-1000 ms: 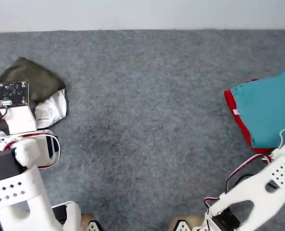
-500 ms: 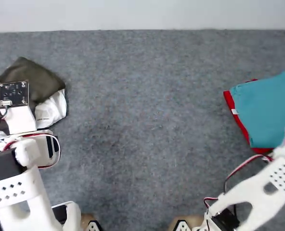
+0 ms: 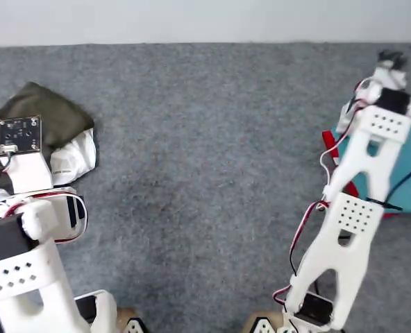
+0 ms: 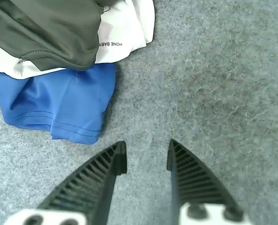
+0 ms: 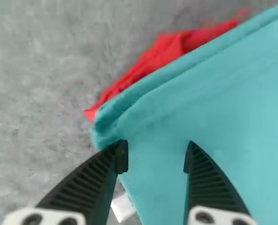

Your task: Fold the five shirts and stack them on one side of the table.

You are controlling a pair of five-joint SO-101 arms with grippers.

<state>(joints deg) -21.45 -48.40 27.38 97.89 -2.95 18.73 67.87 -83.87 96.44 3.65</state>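
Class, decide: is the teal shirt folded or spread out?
Folded: the teal shirt shows a neat doubled edge, lying on the red shirt.

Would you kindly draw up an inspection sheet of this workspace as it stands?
Surface: grey felt-like table cover.
Job's things: teal shirt folded on red shirt at one side; olive shirt, white shirt and blue shirt heaped at the other.
Clutter: nothing seen.
Grippers: left gripper open over the cover beside the blue shirt; right gripper open over the teal shirt's corner.
Cables: wires along the right arm.
Surroundings: pale wall behind.
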